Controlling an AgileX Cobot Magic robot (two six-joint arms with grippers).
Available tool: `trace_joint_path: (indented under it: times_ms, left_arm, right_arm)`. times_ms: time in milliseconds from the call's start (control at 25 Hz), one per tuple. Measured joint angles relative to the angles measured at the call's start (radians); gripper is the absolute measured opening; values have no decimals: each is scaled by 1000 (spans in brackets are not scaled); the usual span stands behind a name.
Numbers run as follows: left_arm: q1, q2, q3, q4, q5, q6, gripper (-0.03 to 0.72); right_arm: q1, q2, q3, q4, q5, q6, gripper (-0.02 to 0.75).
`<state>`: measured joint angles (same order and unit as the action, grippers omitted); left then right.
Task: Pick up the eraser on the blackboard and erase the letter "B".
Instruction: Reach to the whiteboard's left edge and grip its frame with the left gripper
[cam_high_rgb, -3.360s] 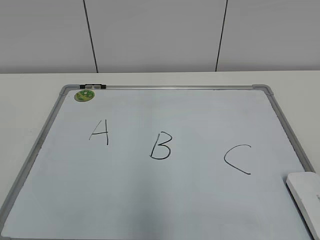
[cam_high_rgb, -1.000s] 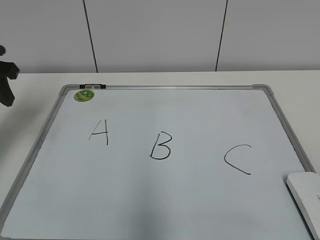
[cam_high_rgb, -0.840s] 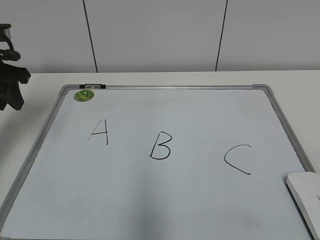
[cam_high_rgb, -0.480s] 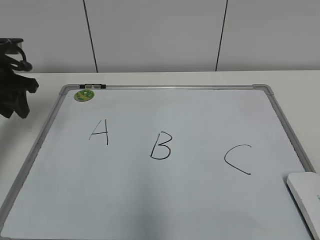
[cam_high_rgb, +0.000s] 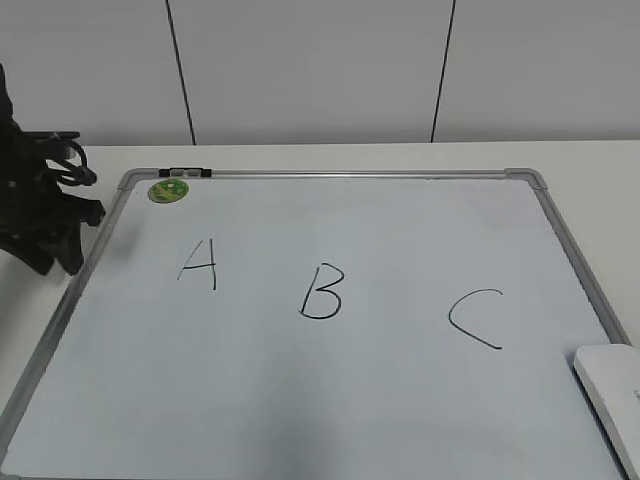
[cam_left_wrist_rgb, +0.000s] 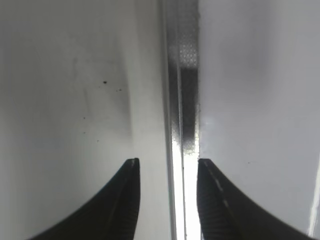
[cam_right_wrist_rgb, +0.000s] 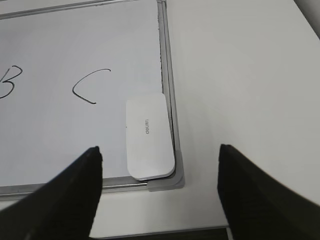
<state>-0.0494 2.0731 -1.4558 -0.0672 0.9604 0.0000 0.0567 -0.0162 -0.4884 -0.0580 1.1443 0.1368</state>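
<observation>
The blackboard (cam_high_rgb: 420, 230) is a white dry-erase board with a grey frame, lying flat on the table. The letter "B" (cam_high_rgb: 322, 291) stands at its middle, between an "A" (cam_high_rgb: 198, 264) and a "C" (cam_high_rgb: 474, 318). The eraser (cam_high_rgb: 610, 393) is a white rounded block at the board's near right corner; in the right wrist view the eraser (cam_right_wrist_rgb: 148, 135) lies ahead of my right gripper (cam_right_wrist_rgb: 160, 157), which is open wide and well above it. My left gripper (cam_high_rgb: 62, 255) hangs over the board's left frame (cam_left_wrist_rgb: 179, 100), open and empty (cam_left_wrist_rgb: 167, 167).
A round green magnet (cam_high_rgb: 169, 190) sits at the board's far left corner beside a black clip (cam_high_rgb: 186, 173). The pale table (cam_right_wrist_rgb: 240, 75) extends to the right of the board. A grey panelled wall stands behind.
My left arm has come in from the left edge and dropped down toward the board's left frame. The eraser, letters and right side have not moved.
</observation>
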Motion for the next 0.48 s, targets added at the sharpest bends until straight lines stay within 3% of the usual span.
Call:
trace_joint_path:
  times_ms: [480]
  left_arm:
    - [0, 61, -4, -4, -51, 0, 274]
  right_arm:
    - [0, 0, 0, 0, 0, 0, 534]
